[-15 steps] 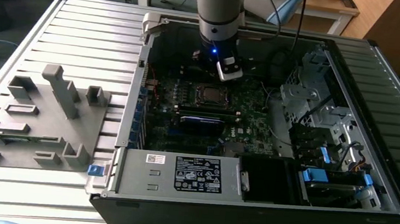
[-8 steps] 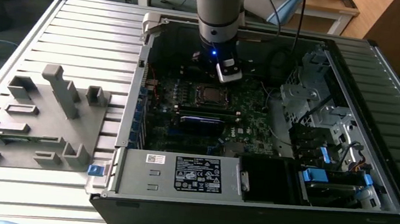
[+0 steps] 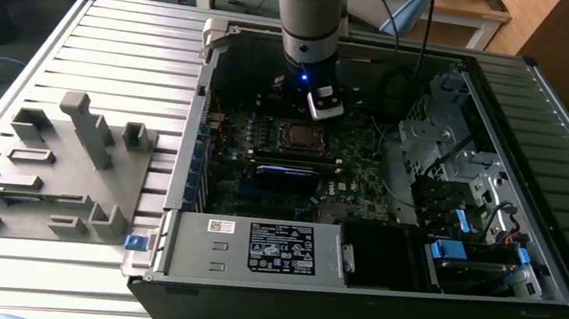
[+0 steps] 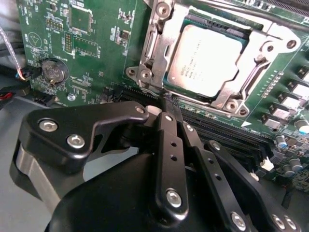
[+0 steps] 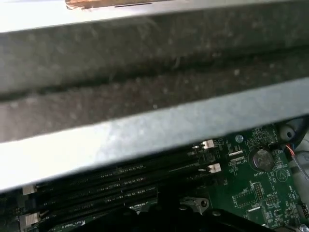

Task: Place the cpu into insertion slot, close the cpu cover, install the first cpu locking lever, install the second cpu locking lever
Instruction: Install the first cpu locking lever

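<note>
Pincer (image 4: 166, 104) closed and empty, just beside cpu (image 4: 205, 58) under cpu cover (image 4: 260, 53).

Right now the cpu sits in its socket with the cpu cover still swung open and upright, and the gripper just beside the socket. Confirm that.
One thing is wrong: the cpu cover is not open. In the second wrist view it lies flat, framing the cpu in the socket. The gripper is beside the socket, as you say.

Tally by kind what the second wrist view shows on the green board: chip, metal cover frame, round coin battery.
cpu: 1
cpu cover: 1
coin battery: 1
Total: 3
</note>
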Robot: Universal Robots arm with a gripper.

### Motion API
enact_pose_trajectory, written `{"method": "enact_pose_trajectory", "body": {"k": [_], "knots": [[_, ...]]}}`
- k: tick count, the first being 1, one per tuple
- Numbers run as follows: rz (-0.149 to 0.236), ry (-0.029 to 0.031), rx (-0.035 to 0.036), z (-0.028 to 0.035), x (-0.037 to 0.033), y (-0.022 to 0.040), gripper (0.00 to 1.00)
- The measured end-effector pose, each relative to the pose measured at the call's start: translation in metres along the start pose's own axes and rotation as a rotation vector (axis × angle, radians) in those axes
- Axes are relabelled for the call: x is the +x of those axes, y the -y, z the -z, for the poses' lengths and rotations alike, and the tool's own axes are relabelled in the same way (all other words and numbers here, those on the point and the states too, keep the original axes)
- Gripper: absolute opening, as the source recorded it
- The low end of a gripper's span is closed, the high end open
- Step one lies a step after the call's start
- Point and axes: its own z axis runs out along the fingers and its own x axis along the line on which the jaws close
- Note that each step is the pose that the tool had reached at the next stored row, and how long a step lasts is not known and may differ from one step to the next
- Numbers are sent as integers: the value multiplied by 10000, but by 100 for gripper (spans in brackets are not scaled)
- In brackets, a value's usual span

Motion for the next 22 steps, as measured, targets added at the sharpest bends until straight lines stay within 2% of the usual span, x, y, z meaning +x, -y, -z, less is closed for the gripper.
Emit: {"method": "enact_pose_trajectory", "body": {"k": [6,12,14,22], "knots": [[-8,22,1,-23,6,7,11],[-23,13,-75,-16,4,3,11],[-29,7,-104,-1,1,-1,11],[-34,-3,-126,89,-12,-19,11]]}}
